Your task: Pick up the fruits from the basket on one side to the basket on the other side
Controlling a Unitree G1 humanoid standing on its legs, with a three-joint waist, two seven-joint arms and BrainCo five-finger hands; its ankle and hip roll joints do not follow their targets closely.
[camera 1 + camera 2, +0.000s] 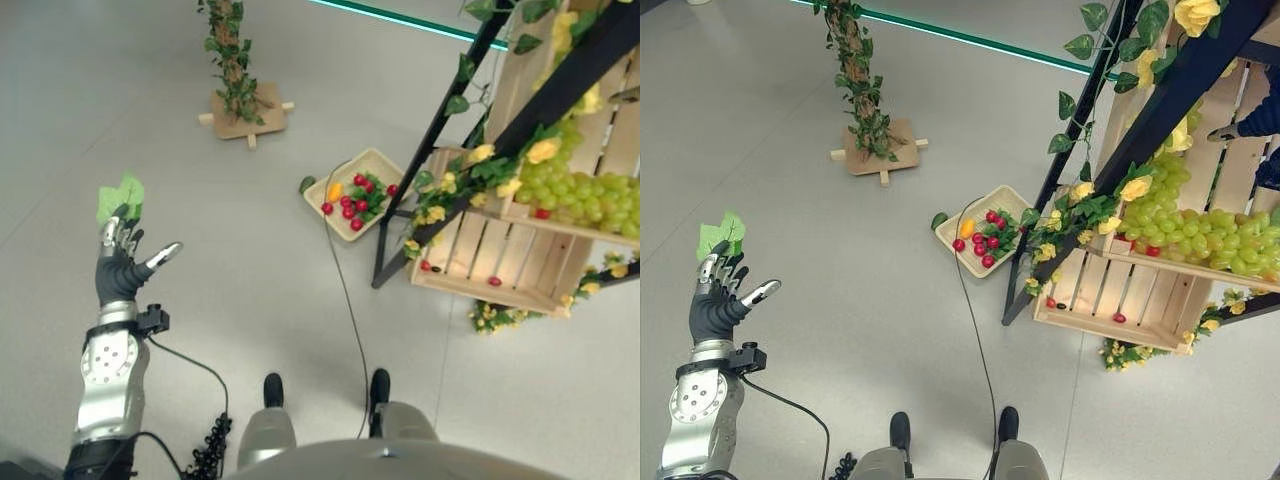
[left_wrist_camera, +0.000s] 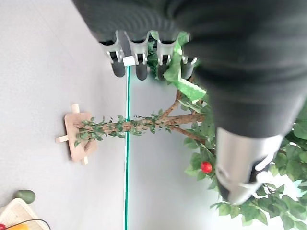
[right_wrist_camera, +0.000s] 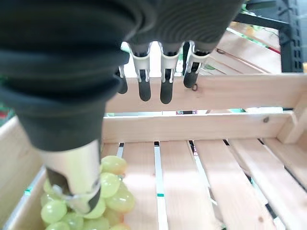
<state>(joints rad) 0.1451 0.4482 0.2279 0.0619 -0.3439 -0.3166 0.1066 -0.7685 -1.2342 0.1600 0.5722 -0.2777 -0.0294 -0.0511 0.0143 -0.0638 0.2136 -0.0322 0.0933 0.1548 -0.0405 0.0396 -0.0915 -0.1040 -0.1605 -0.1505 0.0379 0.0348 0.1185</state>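
Observation:
A shallow woven basket (image 1: 378, 160) lies on the floor by the rack's foot. It holds several red fruits (image 1: 352, 208) and an orange one (image 1: 334, 191). A wooden crate (image 1: 1160, 262) on the rack holds green grapes (image 1: 1200, 225). The crate below it (image 1: 500, 290) has a few small red fruits (image 1: 494, 281). My right hand (image 3: 72, 62) hovers inside a slatted crate with its fingers (image 3: 165, 91) straight and grapes (image 3: 108, 187) just under its thumb. It also shows at the rack (image 1: 1245, 122). My left hand (image 1: 118, 270) is raised far to the left, open, with green leaves (image 1: 120, 197) at its fingertips (image 2: 139, 62).
A vine-wrapped post on a wooden cross base (image 1: 240, 100) stands on the floor further off. The rack's black slanted legs (image 1: 430, 150) carry yellow flowers and leaves. A dark green fruit (image 1: 306, 184) lies beside the floor basket. A green line (image 1: 400, 18) crosses the floor.

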